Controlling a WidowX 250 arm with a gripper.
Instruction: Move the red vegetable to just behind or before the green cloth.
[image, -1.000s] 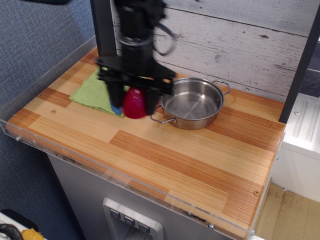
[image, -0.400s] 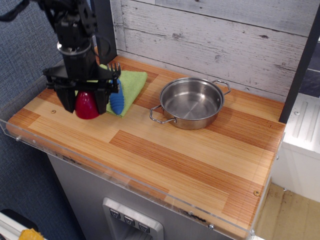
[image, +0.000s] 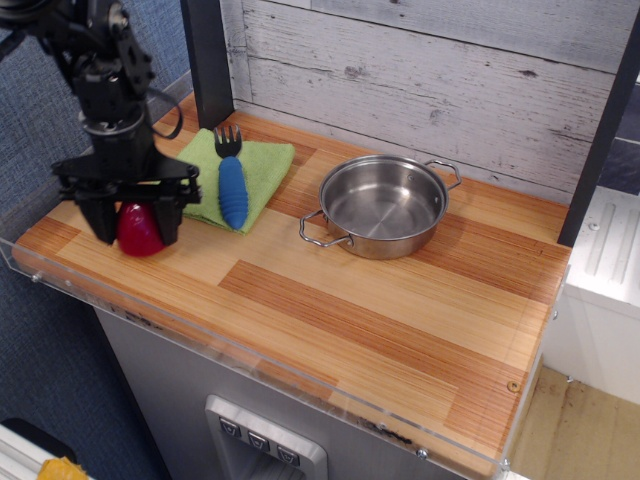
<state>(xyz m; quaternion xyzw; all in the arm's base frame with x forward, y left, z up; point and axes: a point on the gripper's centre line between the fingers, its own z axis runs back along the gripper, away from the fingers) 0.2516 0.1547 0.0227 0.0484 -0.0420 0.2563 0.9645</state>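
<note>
The red vegetable, a glossy dark-red cone, sits between my gripper's two black fingers at the front left of the wooden counter. My gripper is shut on it, low over the wood. The green cloth lies flat just behind and to the right of the vegetable, near the back wall. The gripper body hides the cloth's left part and the vegetable's top.
A blue-handled fork lies on the cloth. A steel pot stands to the right of the cloth. A clear plastic rim runs along the counter's front and right edges. A black post stands behind the cloth.
My gripper has carried the red vegetable leftward from beside the pot, across the cloth, to the counter's front left, uncovering the cloth and fork.
</note>
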